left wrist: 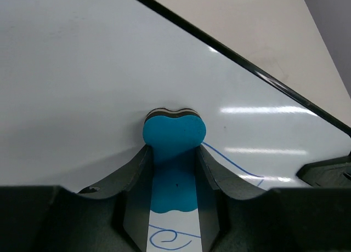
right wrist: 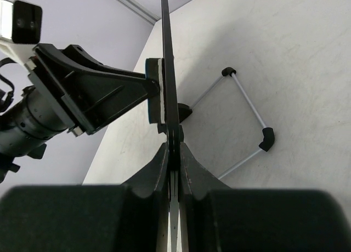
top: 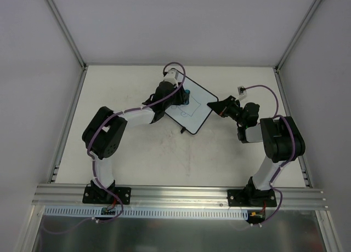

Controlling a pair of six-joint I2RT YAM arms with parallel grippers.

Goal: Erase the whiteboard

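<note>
Your right hand (right wrist: 174, 149) is pressed together on the right edge of the whiteboard (top: 193, 110), pinching its thin rim so the board stands propped at a tilt at the far middle of the worktop (top: 137, 164), between the two arms. I'd judge that grip is a brace, so the board won't slide or tip under rubbing. Your left hand (left wrist: 174, 153) pinches the blue eraser (left wrist: 174, 132), whose felt face lies flat against the white surface from the left side. Blue scribbles (left wrist: 237, 165) show just beside the eraser and nearer the hand, so the wiping looks only part done.
</note>
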